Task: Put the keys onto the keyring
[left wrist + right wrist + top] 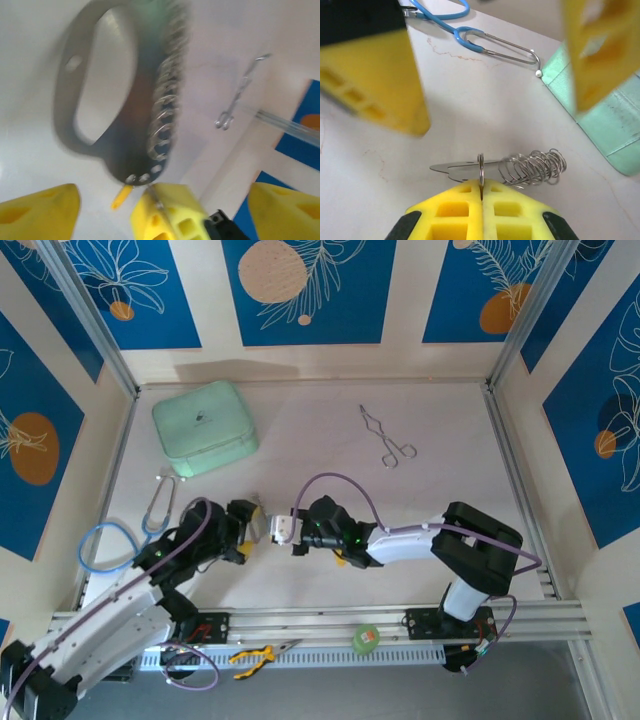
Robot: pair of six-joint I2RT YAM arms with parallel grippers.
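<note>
The keyring [470,167] is a flat silvery loop plate with a coil of wire rings [535,167]. My right gripper [481,189] is shut on one thin ring of it, edge-on between the yellow fingers, and holds it well above the table. In the left wrist view the keyring [120,145] is blurred, with the right gripper [152,192] pinching its lower end. My left gripper [162,200] stands wide open around that spot, its fingers [40,210] apart from the metal. A small yellow piece [121,196], perhaps a key, lies on the table below. From above, both grippers meet at the keyring [280,530].
A blue-tubed stethoscope [125,535] lies at the left, a mint-green case [205,427] at the back left and silver forceps [388,437] at the back right. Yellow-handled pliers [262,653] and a green tape roll [366,638] rest on the front rail.
</note>
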